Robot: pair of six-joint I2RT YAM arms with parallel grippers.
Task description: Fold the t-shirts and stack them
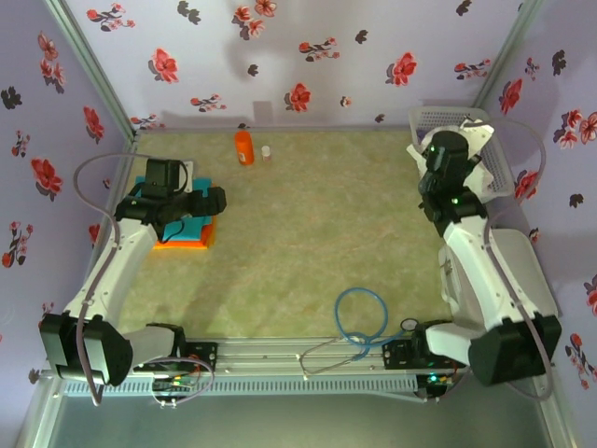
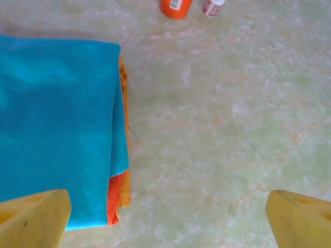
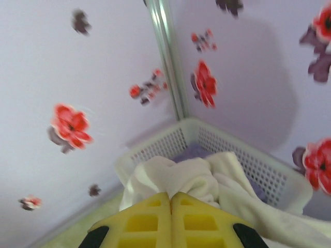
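Note:
A folded teal t-shirt (image 2: pixel 57 119) lies on top of a folded orange t-shirt (image 2: pixel 123 181) at the table's left side, seen from above as a teal-on-orange stack (image 1: pixel 191 227). My left gripper (image 2: pixel 168 209) hovers open above the stack's right edge, with bare table between its fingers (image 2: pixel 41 212); from above the left gripper (image 1: pixel 215 201) sits over the stack. A wrinkled white t-shirt (image 3: pixel 201 178) hangs from my right gripper over the white basket (image 3: pixel 160 147) at the far right corner. My right gripper (image 3: pixel 170 195) is shut at the basket, and the white cloth bunches up into its tips.
An orange bottle (image 1: pixel 243 147) and a small white bottle (image 1: pixel 266 152) stand near the back wall. A blue cable loop (image 1: pixel 359 313) lies near the front edge. Flowered walls close in the left, back and right. The basket (image 1: pixel 424 117) fills the back right corner.

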